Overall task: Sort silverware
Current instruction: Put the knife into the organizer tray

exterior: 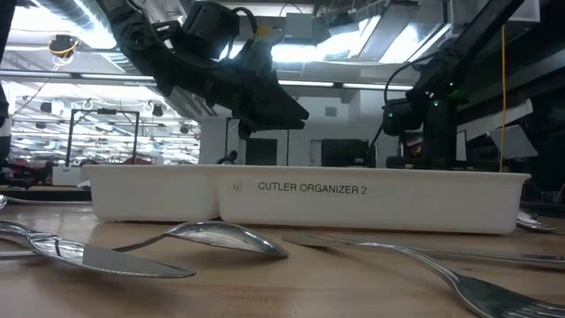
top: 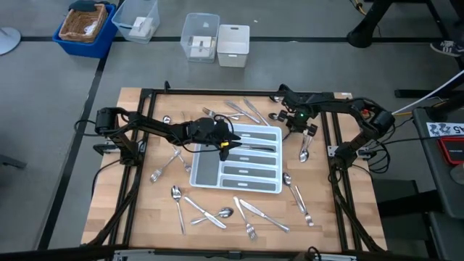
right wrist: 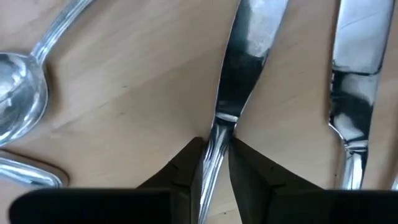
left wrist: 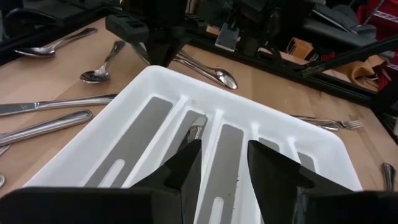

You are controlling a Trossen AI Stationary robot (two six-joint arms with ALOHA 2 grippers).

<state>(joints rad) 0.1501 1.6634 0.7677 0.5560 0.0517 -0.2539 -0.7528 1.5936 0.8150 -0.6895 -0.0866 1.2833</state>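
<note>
The silverware lies scattered on the wooden table around the white tray (top: 200, 158): forks, spoons and knives near the near edge (top: 217, 214), more by the far edge (top: 243, 110). My left gripper (left wrist: 225, 149) hovers open over the tray's left part (top: 223, 143). Below it a silver piece (left wrist: 196, 127) lies in a compartment, partly hidden by one finger. My right gripper (right wrist: 216, 155) is down at the table past the tray's far right corner (top: 293, 123), shut on a table knife (right wrist: 239, 68). A second knife (right wrist: 354, 81) and a spoon (right wrist: 18, 93) lie beside it. My right gripper pinches the table knife by its handle, just behind the blade (right wrist: 219, 134), one finger (right wrist: 186, 165) on each side. The fingers come from above and stand across the handle. The knife lies flat on the wood, blade pointing away from the wrist.
The tray's wall (exterior: 300, 199) reads "CUTLER ORGANIZER 2", with a spoon (exterior: 221, 237) and a fork (exterior: 477, 283) in front of it. A black frame (top: 217, 93) borders the table. Bins and a basket (top: 83, 25) stand on the floor beyond the far edge.
</note>
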